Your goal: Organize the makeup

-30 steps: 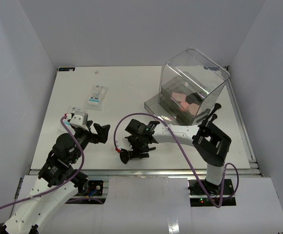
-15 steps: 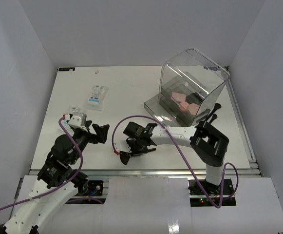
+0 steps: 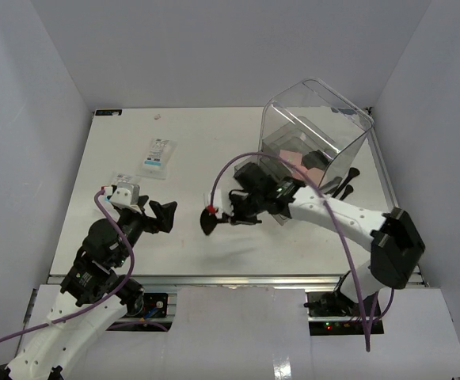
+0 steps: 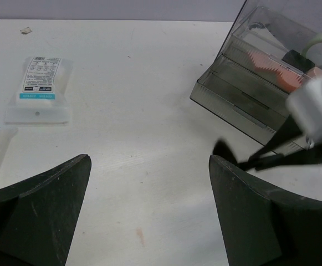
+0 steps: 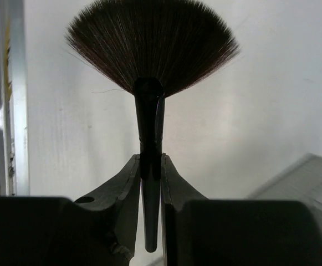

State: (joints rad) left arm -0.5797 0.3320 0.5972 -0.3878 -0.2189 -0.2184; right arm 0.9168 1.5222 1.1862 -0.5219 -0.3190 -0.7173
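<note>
A black fan-shaped brush [image 3: 208, 223] [image 5: 152, 47] hangs above the table's middle, and my right gripper [image 3: 233, 214] [image 5: 151, 158] is shut on its thin handle, bristles pointing away from the wrist. The left wrist view shows the same brush [image 4: 223, 151] in the air in front of the clear box. My left gripper [image 3: 164, 215] [image 4: 148, 162] stands open over bare table at the near left, nothing between its fingers. Two flat white packets [image 3: 157, 156] [image 4: 39, 88] lie at the left; the nearer packet [image 3: 123, 180] is partly hidden by my left wrist.
A large clear plastic box [image 3: 313, 134] [image 4: 271, 66] with a drawer stands at the back right and holds pink sponge blocks [image 3: 297, 162]. Thin black brushes [image 3: 347, 184] lie just right of it. A small scrap [image 3: 158, 116] lies near the far edge.
My right gripper closed on the fan brush's handle, lifted it off the near table and carried it back and right, toward the clear box. The left arm barely moved.
</note>
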